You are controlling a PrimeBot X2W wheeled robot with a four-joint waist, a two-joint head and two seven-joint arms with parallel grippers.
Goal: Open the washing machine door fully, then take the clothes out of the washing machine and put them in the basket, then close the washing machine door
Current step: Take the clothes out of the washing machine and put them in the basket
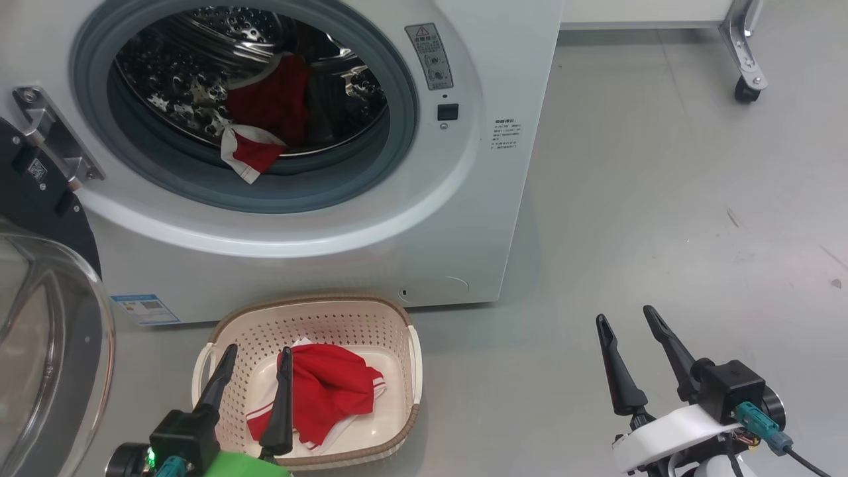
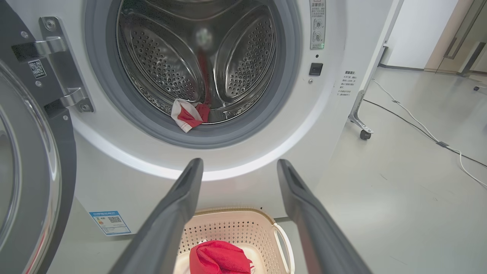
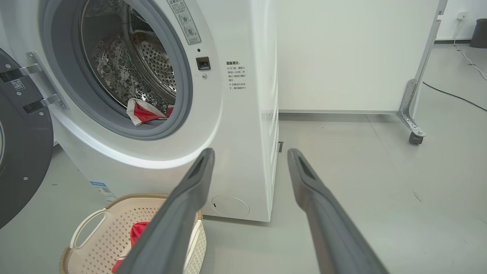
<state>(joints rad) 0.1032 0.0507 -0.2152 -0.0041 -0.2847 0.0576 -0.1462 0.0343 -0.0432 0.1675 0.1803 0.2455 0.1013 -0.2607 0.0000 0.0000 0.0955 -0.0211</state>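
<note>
One basket [image 1: 318, 328], one left claw [image 1: 259, 349], one right claw [image 1: 625, 313], both spread.

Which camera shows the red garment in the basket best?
The head view: the red garment lies spread in the basket. The left wrist view cuts it off at the bottom; in the right wrist view a tool finger hides most.

Bright, even light from above leaves only soft shadows on the floor [image 1: 662, 199]. A glare band curves across the washing machine [image 2: 243, 160] front, and its steel drum [image 1: 199, 79] glints. Both wrist views bow straight edges; the head view is sharp.
</note>
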